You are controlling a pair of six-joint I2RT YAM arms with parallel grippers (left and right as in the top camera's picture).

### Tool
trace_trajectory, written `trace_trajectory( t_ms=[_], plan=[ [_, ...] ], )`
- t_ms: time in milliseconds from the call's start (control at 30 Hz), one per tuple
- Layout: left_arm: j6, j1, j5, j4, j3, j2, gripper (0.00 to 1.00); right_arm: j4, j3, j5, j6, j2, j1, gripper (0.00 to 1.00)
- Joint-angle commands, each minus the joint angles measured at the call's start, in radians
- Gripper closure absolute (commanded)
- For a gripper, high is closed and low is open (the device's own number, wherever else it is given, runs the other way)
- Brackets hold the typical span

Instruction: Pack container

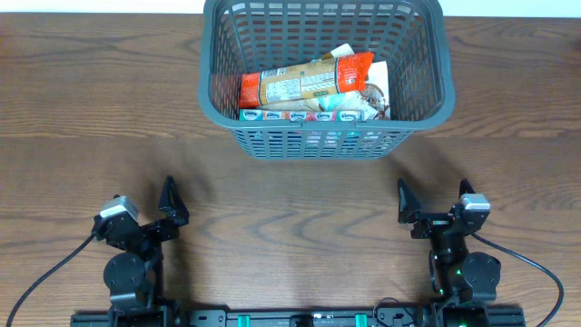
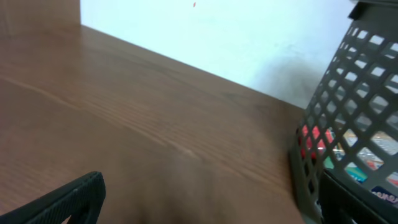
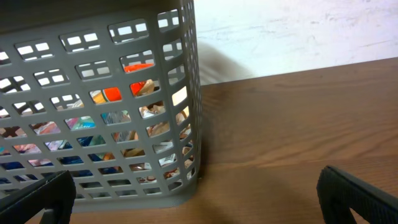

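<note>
The container (image 1: 318,141) is found ahead of both sets of fingers, well apart, its long axis crosswise (snack packets (image 1: 309,86) lie inside). The left gripper (image 1: 145,214) and right gripper (image 1: 436,213) are held spread and empty; the right is judged nearer.

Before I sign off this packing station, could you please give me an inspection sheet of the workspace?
Surface: brown wood-grain table.
Job's things: large dark grey slotted plastic basket at the far middle, holding an orange-ended snack packet, a row of small packets along its near wall and a white packet.
Clutter: nothing seen.
Grippers: left gripper and right gripper both open, empty, clear of the basket.
Cables: left arm's black cable, right arm's black cable, both loose on the table.
Surroundings: white wall beyond the table.
</note>
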Motion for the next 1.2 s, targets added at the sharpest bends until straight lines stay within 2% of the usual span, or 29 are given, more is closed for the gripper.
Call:
trace_trajectory(
  t_ms=[0,300,1167],
  plan=[
    [-0.006,-0.027,-0.008,0.021,-0.047,-0.008,0.01,-0.003,-0.002,-0.007,-0.004,-0.005,-0.008,0.01],
    [-0.006,-0.111,-0.007,0.037,-0.055,-0.008,0.01,-0.003,-0.002,-0.007,-0.004,-0.006,-0.008,0.01],
    [-0.006,-0.111,-0.008,0.037,-0.055,-0.006,0.01,-0.003,-0.002,-0.007,-0.004,-0.005,-0.008,0.01]
  ],
)
